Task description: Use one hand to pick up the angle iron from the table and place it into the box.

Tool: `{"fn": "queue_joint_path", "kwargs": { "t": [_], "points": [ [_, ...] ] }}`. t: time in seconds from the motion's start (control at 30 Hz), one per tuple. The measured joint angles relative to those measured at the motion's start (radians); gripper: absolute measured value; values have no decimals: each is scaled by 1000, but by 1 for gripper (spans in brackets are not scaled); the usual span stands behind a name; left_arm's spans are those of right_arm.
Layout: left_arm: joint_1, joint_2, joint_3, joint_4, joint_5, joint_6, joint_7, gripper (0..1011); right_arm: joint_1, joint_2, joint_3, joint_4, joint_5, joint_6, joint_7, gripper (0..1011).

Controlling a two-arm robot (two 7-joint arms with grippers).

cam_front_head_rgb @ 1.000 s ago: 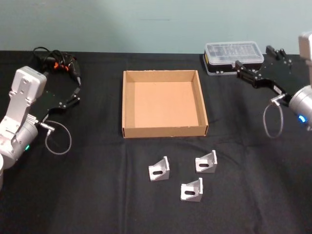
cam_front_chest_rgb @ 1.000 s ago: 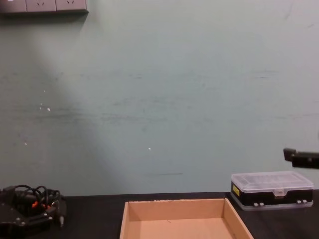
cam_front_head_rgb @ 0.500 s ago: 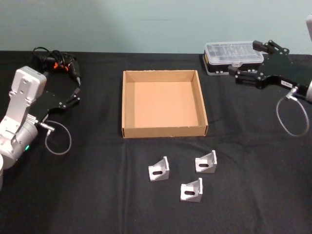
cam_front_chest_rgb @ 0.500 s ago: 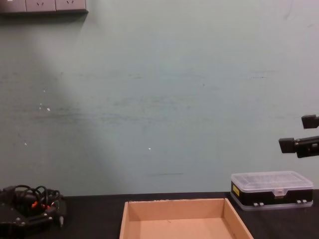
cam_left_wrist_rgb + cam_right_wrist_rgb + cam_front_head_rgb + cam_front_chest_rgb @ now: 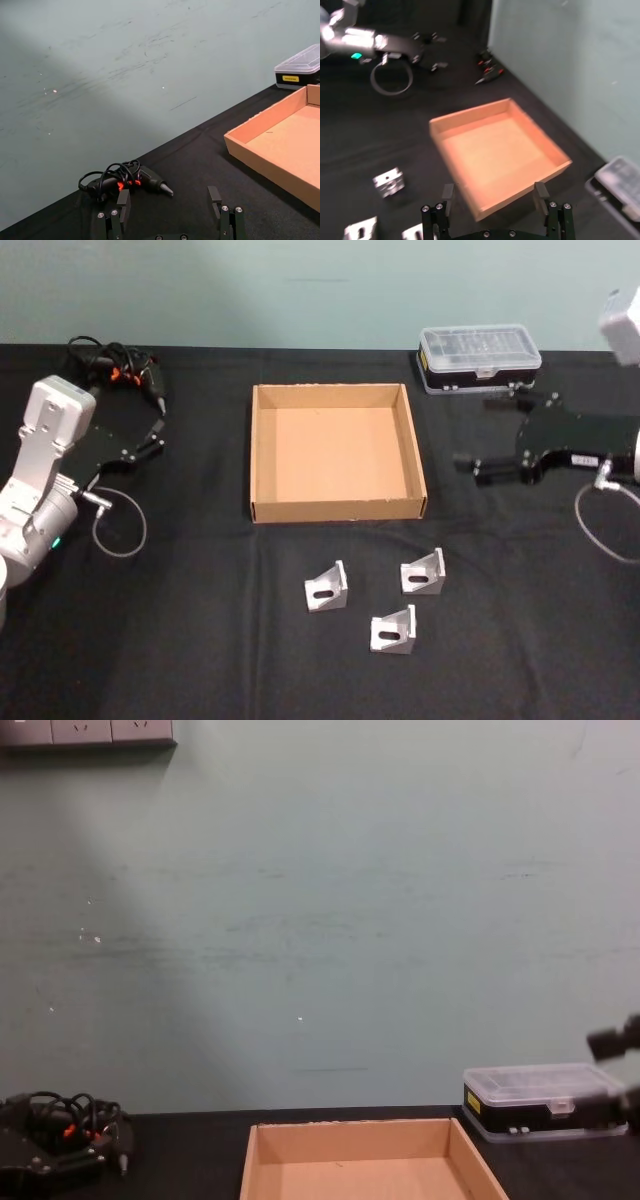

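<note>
Nearest the robot, three silver angle irons lie on the black bench (image 5: 200, 640), all loose and well apart from both arms. One (image 5: 393, 630) sits closest. Behind it, one (image 5: 327, 587) lies to the left and one (image 5: 423, 572) to the right. Each rests on one flange with the other flange standing up, a slot showing in the flat face. They form a small triangle just in front of the box's near wall, none touching another.

The box (image 5: 338, 508) stands farther back at mid-bench, a shallow tan cardboard tray, open on top and with nothing in it.

The right tool (image 5: 472, 430) hovers beside the box's right wall, pointing left toward it, above the bench. Its two black fingers (image 5: 447, 192) are spread wide with nothing between them.

The left tool (image 5: 160, 427) is parked at the left side of the bench, well away from the box. It is likewise wide open and holds nothing.

At the far edge of the bench, a black case (image 5: 480, 357) with a clear lid sits behind the right tool. On the far left lies what looks like a corded hot glue gun with orange marks, its cable bundled. A pale green wall (image 5: 320, 920) rises behind the bench.
</note>
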Motion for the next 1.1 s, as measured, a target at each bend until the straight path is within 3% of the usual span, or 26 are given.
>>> {"fn": "queue_joint_path", "kwargs": {
  "t": [0.4,0.87,1.1],
  "points": [
    [0,0,0,0,0,0,0,1000,7,36,-116,29,-10,22,74,1003],
    [0,0,0,0,0,0,0,1000,44,57,-200,62,-11,27,138,1003],
    [0,0,0,0,0,0,0,1000,74,60,-249,78,-36,20,163,1003]
  ]
}}
